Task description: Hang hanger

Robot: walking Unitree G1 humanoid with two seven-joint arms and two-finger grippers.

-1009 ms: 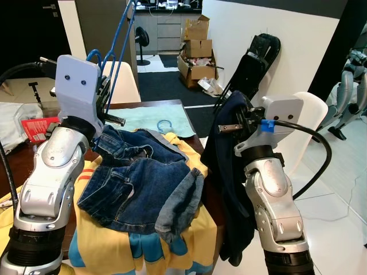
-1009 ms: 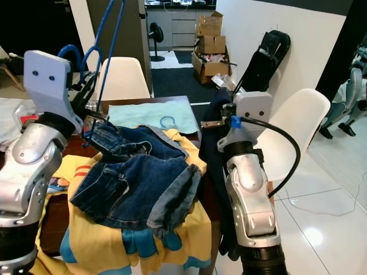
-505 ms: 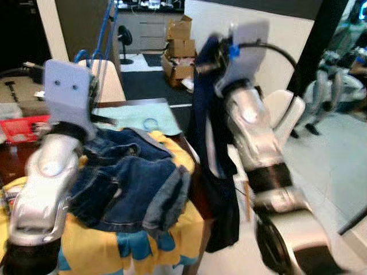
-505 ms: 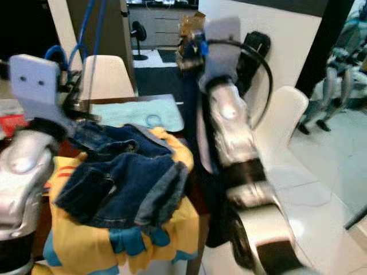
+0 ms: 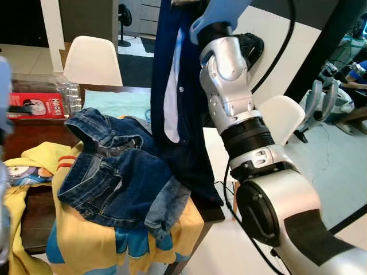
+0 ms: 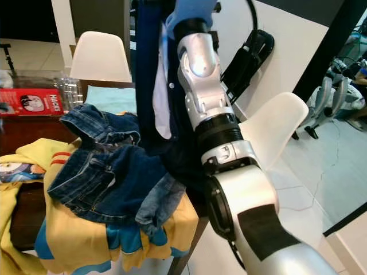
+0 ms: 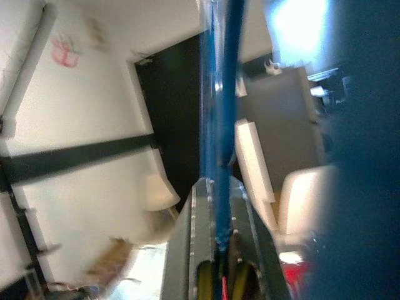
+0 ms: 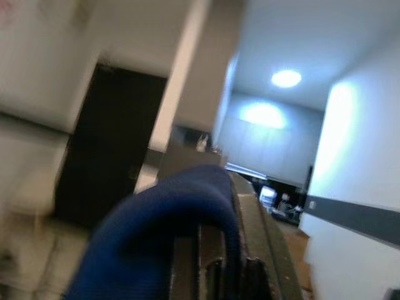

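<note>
A dark navy shirt (image 5: pixel 178 103) hangs straight down from the top of the left eye view, over the table's right side. My raised right arm (image 5: pixel 229 74) holds it up. In the right wrist view, navy cloth (image 8: pixel 169 231) drapes over my right gripper (image 8: pixel 215 262), which is shut on it. In the left wrist view a blue hanger (image 7: pixel 220 125) runs up out of my left gripper (image 7: pixel 215 250), which is shut on its bar. A blurred part of my left arm (image 5: pixel 3 86) shows at the far left edge.
Blue jeans (image 5: pixel 114 172) lie on a yellow garment (image 5: pixel 97 246) over the dark wooden table (image 5: pixel 34 220). A clear jar with a red label (image 5: pixel 34 106) and teal cloth (image 5: pixel 114 104) lie further back. White chairs stand behind (image 5: pixel 92 60) and to the right (image 5: pixel 284 114). A black folded chair (image 5: pixel 252 48) leans on the wall.
My right arm has swung up and leftward, lifting the navy shirt from beside the table to high over it. My left arm has moved out to the left edge. The camera has shifted too.
</note>
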